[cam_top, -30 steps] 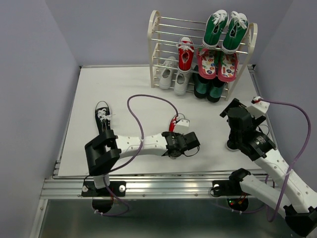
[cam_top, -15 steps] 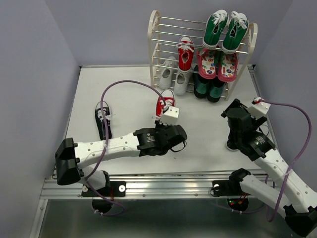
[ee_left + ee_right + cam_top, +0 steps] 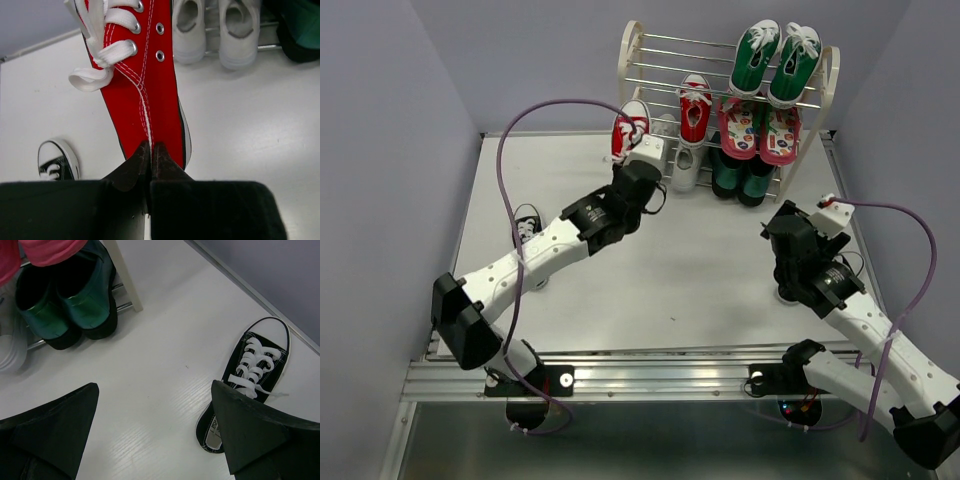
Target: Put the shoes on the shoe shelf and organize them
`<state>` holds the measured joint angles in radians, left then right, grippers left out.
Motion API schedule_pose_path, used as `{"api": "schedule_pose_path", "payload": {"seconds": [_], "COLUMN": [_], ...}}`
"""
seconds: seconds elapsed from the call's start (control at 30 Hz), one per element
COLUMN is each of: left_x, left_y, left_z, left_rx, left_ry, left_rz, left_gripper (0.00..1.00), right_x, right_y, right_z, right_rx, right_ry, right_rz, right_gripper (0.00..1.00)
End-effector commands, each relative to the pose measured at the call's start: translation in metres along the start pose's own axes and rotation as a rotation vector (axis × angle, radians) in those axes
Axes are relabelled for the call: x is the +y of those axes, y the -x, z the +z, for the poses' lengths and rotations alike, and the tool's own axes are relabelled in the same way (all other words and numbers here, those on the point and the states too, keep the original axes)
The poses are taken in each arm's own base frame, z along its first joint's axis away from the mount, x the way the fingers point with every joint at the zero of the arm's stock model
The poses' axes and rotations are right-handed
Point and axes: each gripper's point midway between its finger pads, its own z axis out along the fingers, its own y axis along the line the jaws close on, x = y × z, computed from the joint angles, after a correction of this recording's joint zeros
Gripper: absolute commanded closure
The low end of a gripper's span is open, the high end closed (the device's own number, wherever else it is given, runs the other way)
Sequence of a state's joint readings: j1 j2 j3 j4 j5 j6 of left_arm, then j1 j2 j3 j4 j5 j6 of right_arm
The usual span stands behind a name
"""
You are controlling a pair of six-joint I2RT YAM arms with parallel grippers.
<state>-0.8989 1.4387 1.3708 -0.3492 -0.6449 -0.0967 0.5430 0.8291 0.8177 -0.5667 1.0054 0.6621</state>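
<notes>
Left pincer clenched on red shoe heel, beside shelf. Right pincer spread wide near black shoe.

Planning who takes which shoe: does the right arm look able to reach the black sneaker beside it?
Probably yes: the right gripper is open and the black sneaker lies on the table just past one finger, nothing lying between.
</notes>
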Motion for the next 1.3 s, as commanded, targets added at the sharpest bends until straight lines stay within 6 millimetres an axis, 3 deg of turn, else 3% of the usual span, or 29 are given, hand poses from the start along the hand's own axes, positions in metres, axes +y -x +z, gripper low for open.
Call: {"api": "schedule_pose_path", "payload": {"seconds": [0.0, 0.13, 0.23, 0.43, 0.63, 0.87, 1.0, 1.1, 1.27], "left_x": [0.011, 0.014, 0.016, 0.013, 0.013, 0.006, 0.008, 0.012, 0.011], "left_y": [0.111, 0.11, 0.112, 0.104, 0.117, 0.124, 0.133, 0.152, 0.159], "left_z": [0.002, 0.034, 0.047, 0.051, 0.05, 0.075, 0.089, 0.095, 0.118], "left_rx": [-0.256, -0.202, -0.195, -0.172, -0.206, -0.186, -0.188, -0.216, -0.223], "left_ry": [-0.031, 0.005, -0.011, -0.033, -0.038, -0.024, -0.011, -0.002, 0.02], "left_rz": [-0.02, 0.05, 0.048, 0.042, 0.034, 0.055, 0.054, 0.044, 0.044], "left_gripper": [1.0, 1.0, 1.0, 1.0, 1.0, 1.0, 1.0, 1.0, 1.0], "right_x": [0.001, -0.003, -0.005, -0.008, -0.008, -0.01, -0.012, -0.013, -0.014], "right_y": [0.009, 0.017, 0.02, 0.022, 0.021, 0.021, 0.022, 0.023, 0.024], "right_z": [0.002, 0.001, 0.0, 0.0, 0.001, 0.002, 0.002, 0.002, 0.002], "right_rx": [-0.042, -0.069, -0.082, -0.092, -0.095, -0.101, -0.107, -0.113, -0.118], "right_ry": [-0.014, -0.035, -0.045, -0.055, -0.062, -0.075, -0.084, -0.089, -0.096], "right_rz": [0.04, 0.055, 0.062, 0.068, 0.065, 0.06, 0.056, 0.059, 0.059], "right_gripper": [0.0, 0.0, 0.0, 0.0, 0.0, 0.0, 0.0, 0.0, 0.0]}}
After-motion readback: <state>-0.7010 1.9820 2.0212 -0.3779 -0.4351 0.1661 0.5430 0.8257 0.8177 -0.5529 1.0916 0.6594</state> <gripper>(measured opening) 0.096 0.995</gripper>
